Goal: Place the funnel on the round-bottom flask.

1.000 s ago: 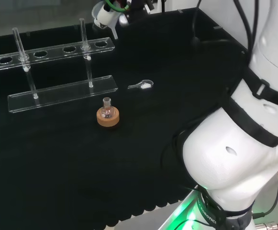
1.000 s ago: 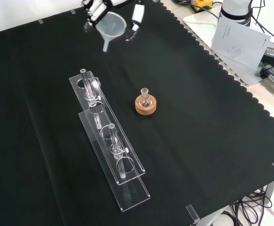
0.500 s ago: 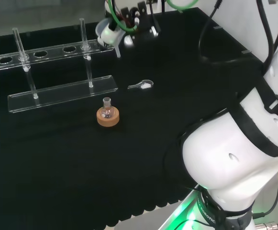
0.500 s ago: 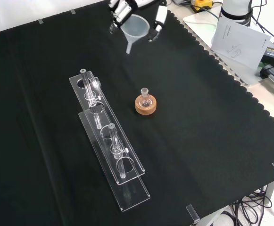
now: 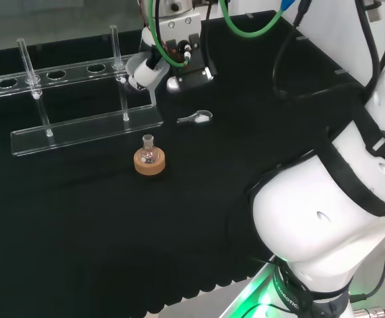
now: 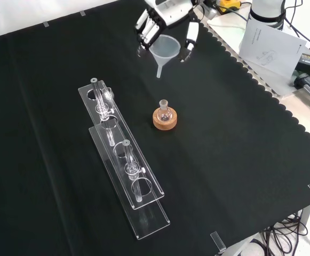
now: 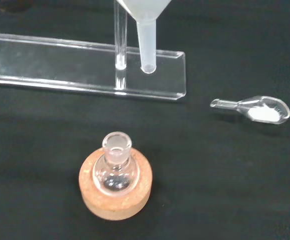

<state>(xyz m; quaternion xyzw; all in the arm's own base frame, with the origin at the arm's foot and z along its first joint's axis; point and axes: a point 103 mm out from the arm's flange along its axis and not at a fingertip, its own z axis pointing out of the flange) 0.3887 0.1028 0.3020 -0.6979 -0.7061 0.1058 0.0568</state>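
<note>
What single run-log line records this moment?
hand: shut on funnel | funnel: aloft, spout down, short of round-bottom flask | flask: upright on cork ring, mouth open | step: funnel not yet seated

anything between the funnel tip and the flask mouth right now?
Nothing. In the front view, bare black cloth separates the funnel, held in the hand, from the round-bottom flask on its cork ring.

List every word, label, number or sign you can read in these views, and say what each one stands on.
None can be read.
White sheet at the bench's far right edge in the front view: it carries faint print and a small drawing, too small to read.
Funnel, round-bottom flask, cork ring, clear rack, small scoop: no markings visible.
</note>
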